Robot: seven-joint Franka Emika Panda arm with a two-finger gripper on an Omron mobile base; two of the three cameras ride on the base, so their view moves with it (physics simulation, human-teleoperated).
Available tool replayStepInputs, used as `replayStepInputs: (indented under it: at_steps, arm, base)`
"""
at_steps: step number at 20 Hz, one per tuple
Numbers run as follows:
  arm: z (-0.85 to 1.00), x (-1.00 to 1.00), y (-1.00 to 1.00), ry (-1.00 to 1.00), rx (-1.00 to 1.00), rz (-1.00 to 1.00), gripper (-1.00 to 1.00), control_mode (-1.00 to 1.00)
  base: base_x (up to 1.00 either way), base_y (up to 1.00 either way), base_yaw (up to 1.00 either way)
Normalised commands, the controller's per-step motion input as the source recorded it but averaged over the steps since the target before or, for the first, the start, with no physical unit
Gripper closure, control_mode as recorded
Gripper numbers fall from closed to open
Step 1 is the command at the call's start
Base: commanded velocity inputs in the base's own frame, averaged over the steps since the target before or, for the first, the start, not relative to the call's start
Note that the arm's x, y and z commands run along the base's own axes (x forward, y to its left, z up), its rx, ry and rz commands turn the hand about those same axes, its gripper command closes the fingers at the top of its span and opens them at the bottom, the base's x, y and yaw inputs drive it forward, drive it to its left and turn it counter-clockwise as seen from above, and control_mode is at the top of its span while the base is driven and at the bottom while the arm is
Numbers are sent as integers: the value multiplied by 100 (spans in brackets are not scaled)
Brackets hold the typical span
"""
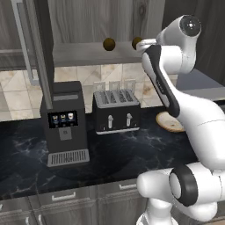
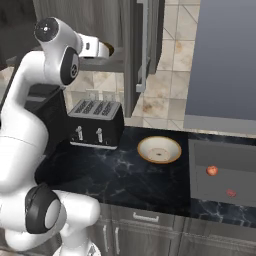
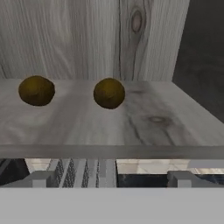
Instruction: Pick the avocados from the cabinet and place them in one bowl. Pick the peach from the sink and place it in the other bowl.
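avocados: two of them, one (image 3: 36, 90) and another (image 3: 109, 92), sitting side by side but apart on the cabinet (image 1: 88, 19) shelf, up above the toaster (image 1: 116, 110)
gripper: raised to the shelf edge right by the avocados, honestly can't tell if it's wide or narrow
bowl (image 2: 159, 149): on the surface, just right of the toaster
peach (image 2: 212, 170): in the sink (image 2: 222, 170), well right of the toaster
coffee machine (image 1: 64, 123): left of the toaster

Kitchen: toaster (image 1: 117, 110); sink (image 2: 222, 172) (black marble counter (image 1: 114, 158))
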Motion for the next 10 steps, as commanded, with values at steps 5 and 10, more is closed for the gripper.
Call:
replayStepInputs:
  at_steps: [5, 10]
  arm:
    - [-6, 44, 0, 2, -4, -4, -100, -100]
    - [-9, 41, 0, 3, 0, 0, -100, -100]
  base:
    - [0, 0, 0]
    - [0, 0, 0]
